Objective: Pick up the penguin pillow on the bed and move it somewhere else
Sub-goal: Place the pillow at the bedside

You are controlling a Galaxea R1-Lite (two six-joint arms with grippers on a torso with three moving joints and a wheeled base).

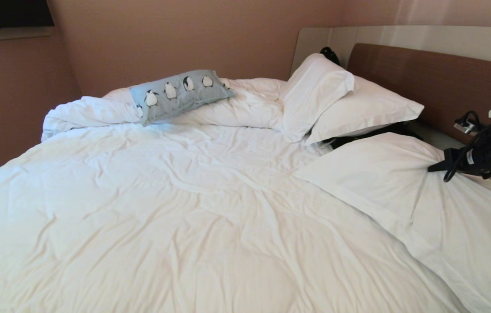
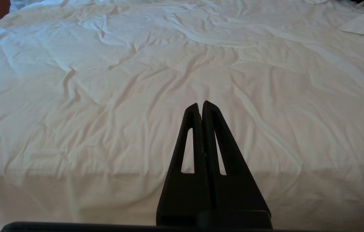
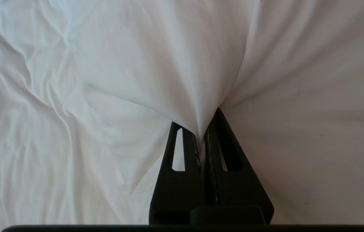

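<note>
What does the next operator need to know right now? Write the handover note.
Right gripper: jaws shut on a pinch of white fabric, which by the head view is the near white pillow at the bed's right side, not the task's pillow.
Left gripper: jaws shut, empty, parked over the duvet near the bed's edge.
Penguin pillow: untouched, lying on the bunched duvet at the far left of the bed, well away from both grippers.
Done: nothing on the penguin pillow.
Left: release the white pillow, reach the penguin pillow, grasp it, lift it and set it elsewhere.
</note>
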